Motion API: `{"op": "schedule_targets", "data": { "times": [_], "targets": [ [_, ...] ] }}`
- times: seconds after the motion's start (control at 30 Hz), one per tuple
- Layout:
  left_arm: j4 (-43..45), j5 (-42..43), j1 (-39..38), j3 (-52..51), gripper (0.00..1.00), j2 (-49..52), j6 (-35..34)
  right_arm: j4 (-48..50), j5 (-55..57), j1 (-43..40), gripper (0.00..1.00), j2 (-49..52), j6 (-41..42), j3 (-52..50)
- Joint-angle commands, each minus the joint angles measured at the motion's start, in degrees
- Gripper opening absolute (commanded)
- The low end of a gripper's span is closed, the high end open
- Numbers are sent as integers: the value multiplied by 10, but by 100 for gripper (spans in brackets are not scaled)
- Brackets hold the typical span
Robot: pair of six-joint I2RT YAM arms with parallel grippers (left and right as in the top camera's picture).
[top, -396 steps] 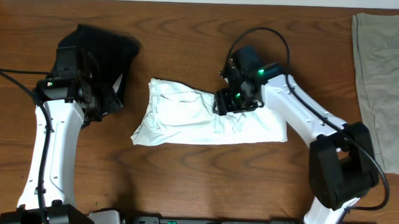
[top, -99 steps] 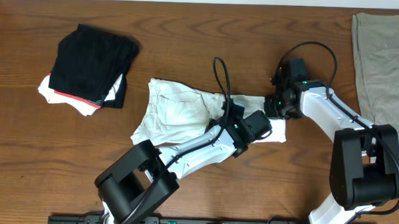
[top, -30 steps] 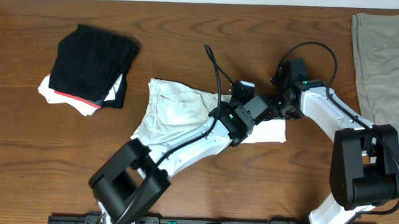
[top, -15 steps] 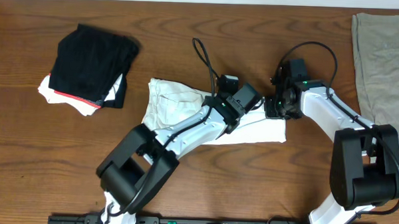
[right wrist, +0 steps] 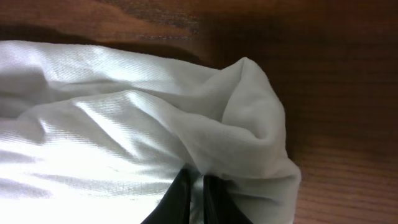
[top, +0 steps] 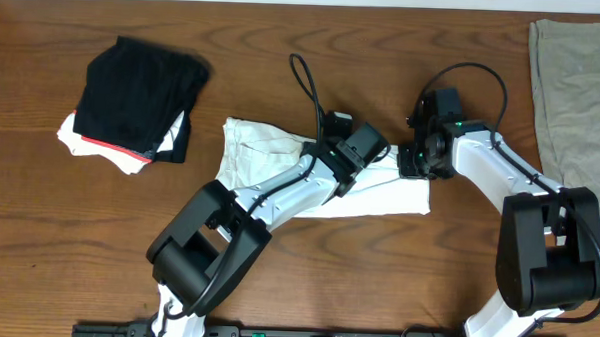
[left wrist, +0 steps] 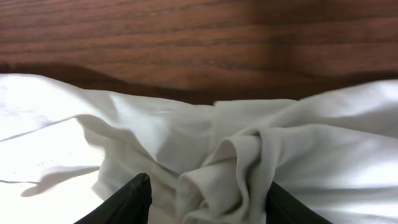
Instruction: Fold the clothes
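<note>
The clothes, a white T-shirt (top: 260, 157), lie folded into a long band across the middle of the table. My left gripper (top: 369, 146) reaches over the band's far edge, right of centre. In the left wrist view its gripper (left wrist: 209, 182) stands open, the two black fingers on either side of a bunched-up fold of white cloth (left wrist: 249, 155). My right gripper (top: 412, 162) sits at the band's right end. Its close-up shows the gripper (right wrist: 196, 180) shut, a thin layer of the shirt (right wrist: 112, 124) pinched between the fingers. No lettering or tag shows.
A folded black garment with a red edge (top: 137, 98) rests on something white at the back left. A flat olive-grey cloth (top: 577, 118) lies along the right edge. The left arm's cable (top: 308, 84) loops up above the shirt.
My left gripper has moved from the black garment at the back left across and down to the band's far edge, and its fingers have drawn a little closer together. The right arm has moved right and down to the band's right end, and its gripper has closed.
</note>
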Motion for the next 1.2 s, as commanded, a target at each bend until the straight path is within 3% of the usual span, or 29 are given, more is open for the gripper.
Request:
{"op": "schedule_targets", "data": {
  "times": [0.0,0.2,0.67,1.17],
  "targets": [
    [-9,-33,17,-3,52,-21,18,-1,28,-10,9,26,1,-5],
    [-37,-33,40,-4,24,-21,19,-1,28,-10,9,26,1,-5],
    [-62,-33,74,-15,23,-21,19,-1,28,-12,9,26,1,-5],
    [-89,36,82,-15,19,-21,19,-3,28,-16,8,26,1,-5]
  ]
}}
